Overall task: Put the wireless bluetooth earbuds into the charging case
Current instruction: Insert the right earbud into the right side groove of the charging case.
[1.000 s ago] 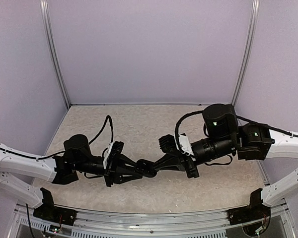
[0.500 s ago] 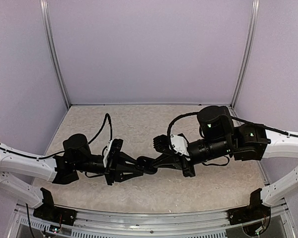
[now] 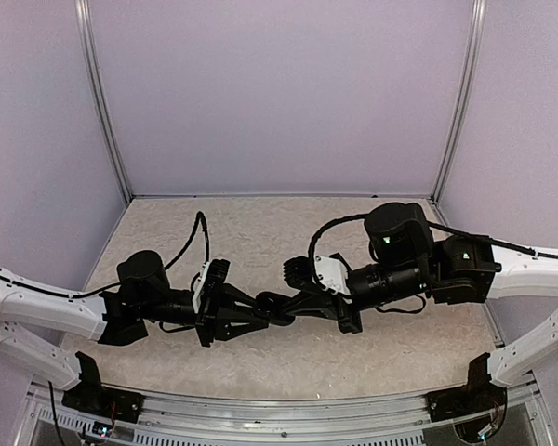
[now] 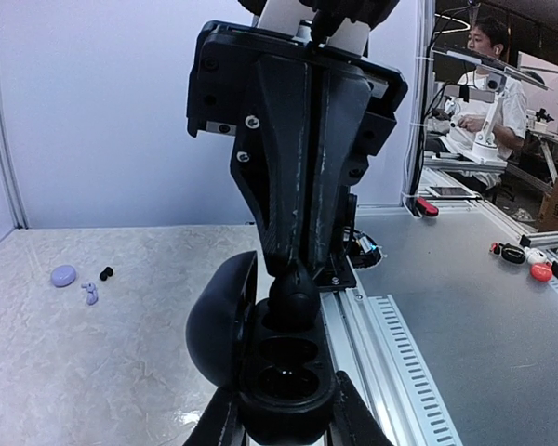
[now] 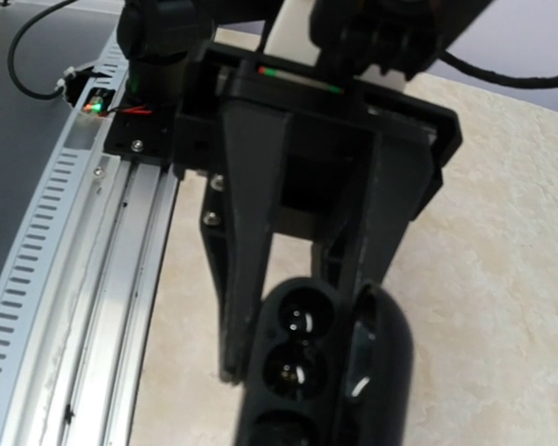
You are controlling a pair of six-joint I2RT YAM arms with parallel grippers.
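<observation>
Two arms: they meet tip to tip over the middle of the surface (image 4: 121,372).
Left jaws (image 3: 260,314): closed tight on the black case (image 4: 284,372), one finger on each side, holding it up above the surface.
Black case: open, with its lid (image 4: 219,321) swung out to the left in the left wrist view.
Holes in the case: two round holes show, and both look empty.
Right jaws (image 4: 302,265): pressed all the way shut, pointing down at the top end of the black case.
Black earbud (image 4: 293,295): a small round bud right at the tips of the right jaws, touching the case just above the two holes. I cannot tell if the jaws pinch it or only push on it.
Second black earbud (image 4: 105,273): lying on the surface, well apart from the arms.
Purple earbud (image 4: 91,295): on the surface, just beside the second black earbud.
Purple case (image 4: 63,275): closed, on the surface near those two.
</observation>
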